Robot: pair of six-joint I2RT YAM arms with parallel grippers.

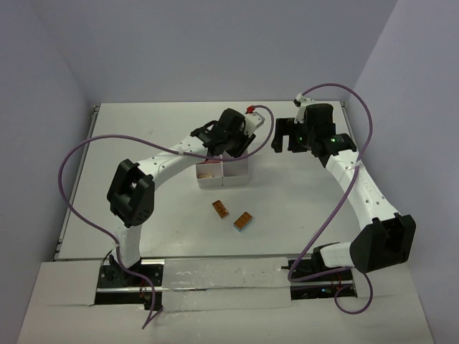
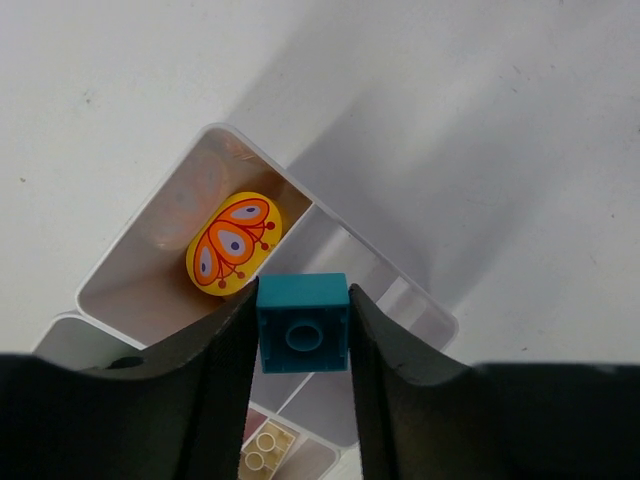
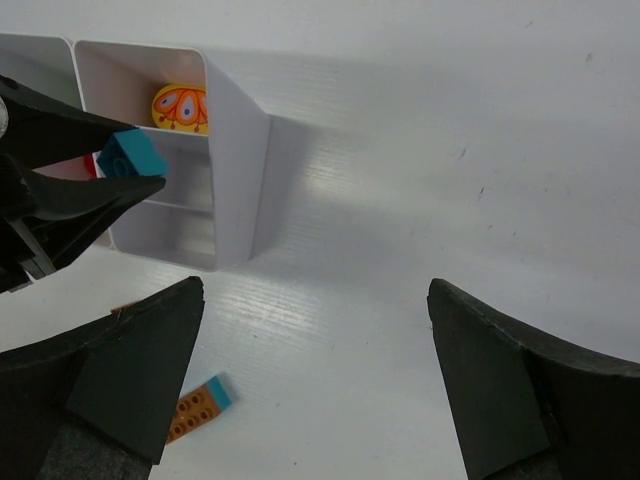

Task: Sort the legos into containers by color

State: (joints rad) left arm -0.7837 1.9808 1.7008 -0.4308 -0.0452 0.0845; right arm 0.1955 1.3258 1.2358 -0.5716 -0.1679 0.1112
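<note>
My left gripper [image 2: 303, 300] is opening around a teal lego [image 2: 303, 322] above the white tray of containers [image 2: 300, 192]; it also shows in the top view [image 1: 231, 147]. The teal lego [image 3: 132, 157] shows in the right wrist view too, over the tray's wall [image 3: 236, 160]. One compartment holds a yellow oval piece with an orange butterfly [image 2: 234, 243]. Another holds a tan lego [image 2: 264, 449]. My right gripper [image 1: 287, 140] is open and empty over bare table to the right of the tray [image 1: 223, 172]. Two orange-brown legos [image 1: 221, 209] [image 1: 244, 221] lie in front of the tray.
One orange-brown lego with a teal end [image 3: 200, 405] lies by my right gripper's left finger [image 3: 130, 370]. A small red thing [image 3: 88, 168] shows in the tray behind the left fingers. Purple cables arc over both arms.
</note>
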